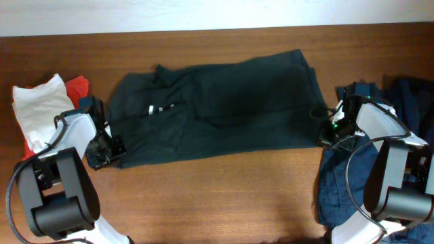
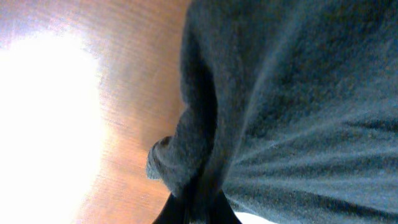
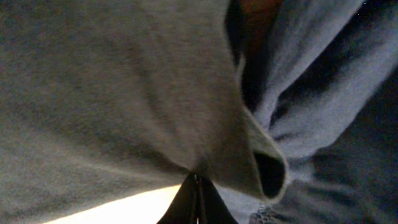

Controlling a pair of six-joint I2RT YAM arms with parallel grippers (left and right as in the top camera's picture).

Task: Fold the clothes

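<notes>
A black T-shirt lies spread across the middle of the table, with small white marks showing near its left part. At its front left corner, my left gripper is shut on a bunched fold of the dark cloth; the left wrist view shows the fabric pinched between the left gripper jaws. My right gripper is shut on the shirt's front right corner, and in the right wrist view the right gripper jaws clamp the shirt's hem. Dark navy-blue garments lie piled at the right, under that arm.
A small white garment and a red-orange one lie at the table's left edge behind my left arm. More navy cloth sits at the far right. Bare wooden table runs along the front.
</notes>
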